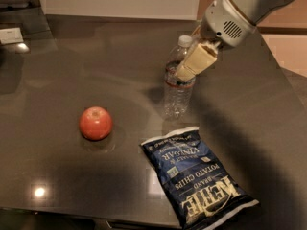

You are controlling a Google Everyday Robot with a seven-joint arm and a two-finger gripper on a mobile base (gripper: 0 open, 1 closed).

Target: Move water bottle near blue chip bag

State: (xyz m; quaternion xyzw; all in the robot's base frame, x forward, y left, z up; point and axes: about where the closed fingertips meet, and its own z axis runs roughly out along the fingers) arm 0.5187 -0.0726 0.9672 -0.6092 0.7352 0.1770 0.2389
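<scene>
The water bottle (pixel 176 97) stands upright on the dark table (pixel 67 75), right of centre, white cap on top. My gripper (pixel 181 72) reaches in from the upper right and is shut on the bottle at its label band. One cream finger (pixel 194 61) lies across the bottle's front; the other is hidden behind it. The blue chip bag (pixel 196 176) lies flat near the front edge, its top end just below the bottle's base, a small gap between them.
A red apple (pixel 96 122) sits left of the bottle and bag. A white object (pixel 10 35) lies at the far left back. The table's front edge runs along the bottom, just under the bag; its right edge slants down the right side.
</scene>
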